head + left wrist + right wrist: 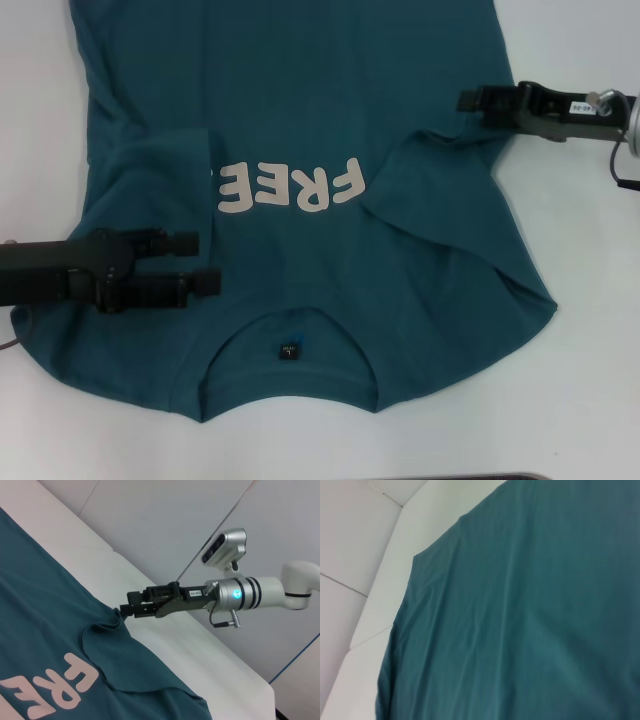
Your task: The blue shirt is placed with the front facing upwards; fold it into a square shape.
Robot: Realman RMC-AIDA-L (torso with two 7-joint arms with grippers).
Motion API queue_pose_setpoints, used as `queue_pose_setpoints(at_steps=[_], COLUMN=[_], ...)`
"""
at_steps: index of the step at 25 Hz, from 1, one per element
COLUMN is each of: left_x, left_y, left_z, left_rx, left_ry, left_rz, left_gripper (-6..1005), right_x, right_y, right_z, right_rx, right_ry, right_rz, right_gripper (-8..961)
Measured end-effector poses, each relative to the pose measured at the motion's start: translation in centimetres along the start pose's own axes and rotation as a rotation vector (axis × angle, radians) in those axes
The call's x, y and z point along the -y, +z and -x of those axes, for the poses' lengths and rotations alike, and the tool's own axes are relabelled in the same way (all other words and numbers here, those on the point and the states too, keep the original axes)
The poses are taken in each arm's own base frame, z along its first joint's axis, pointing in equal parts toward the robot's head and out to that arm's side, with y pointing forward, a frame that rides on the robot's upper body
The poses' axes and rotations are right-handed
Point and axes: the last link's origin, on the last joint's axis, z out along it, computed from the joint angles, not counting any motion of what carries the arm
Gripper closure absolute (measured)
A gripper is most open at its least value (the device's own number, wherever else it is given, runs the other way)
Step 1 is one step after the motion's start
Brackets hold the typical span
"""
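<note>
Reaching level across the blue shirt in the head view, the left pincer holds its fingers apart over the cloth just beside the "FREE" lettering. The right pincer sits at the shirt's right edge on the white worktop; collar nearest the robot, length running away.

From the left wrist, the right pincer is part open, just at the shirt's puckered edge.

From the right wrist, only teal cloth on the worktop shows.

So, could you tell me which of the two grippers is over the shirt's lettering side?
The left gripper, lying over the dark teal-blue cotton shirt; the right gripper sits at its edge.
</note>
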Motion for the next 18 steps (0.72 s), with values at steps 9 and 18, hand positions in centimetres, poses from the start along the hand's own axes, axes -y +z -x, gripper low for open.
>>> queue_pose_setpoints(at_steps=[9, 18], left_x=[0.0, 0.0], left_y=[0.1, 0.3], left_z=[-0.1, 0.0], left_rx=[-0.001, -0.001], left_ry=[0.001, 0.002], left_rz=[0.003, 0.010], left_gripper=[113, 113], right_x=[1.7, 2.3], right_y=[-2.3, -2.3], right_z=[-1.0, -1.9], right_rx=[0.005, 0.001], right_ry=[0.071, 0.112], right_rz=[0.004, -0.008], right_gripper=[339, 339])
